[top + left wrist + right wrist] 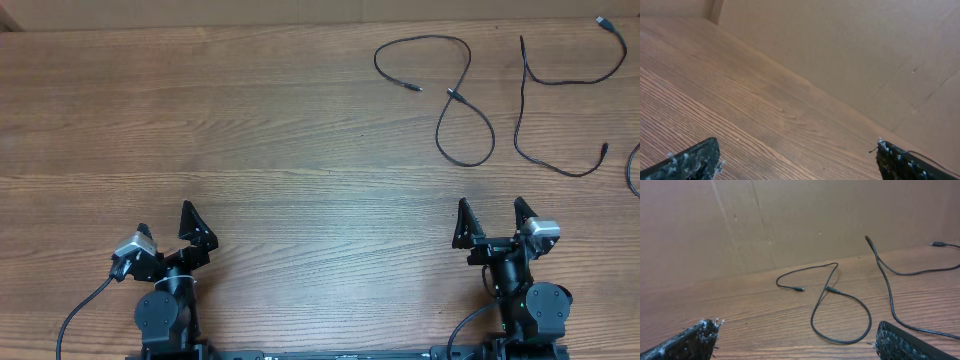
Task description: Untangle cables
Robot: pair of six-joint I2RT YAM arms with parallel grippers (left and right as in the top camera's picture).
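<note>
Two cables [452, 94] lying apart, third cable [631, 172] cropped at overhead edge

No words, numbers, labels or signs can be read in any of the views. Nothing is written on the wooden table [250, 130], and nothing is printed on the brown wall [790, 220].

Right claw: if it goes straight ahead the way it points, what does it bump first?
Probably the brown wall behind the table ahead of the open right claw, though depth is hard to judge.
</note>
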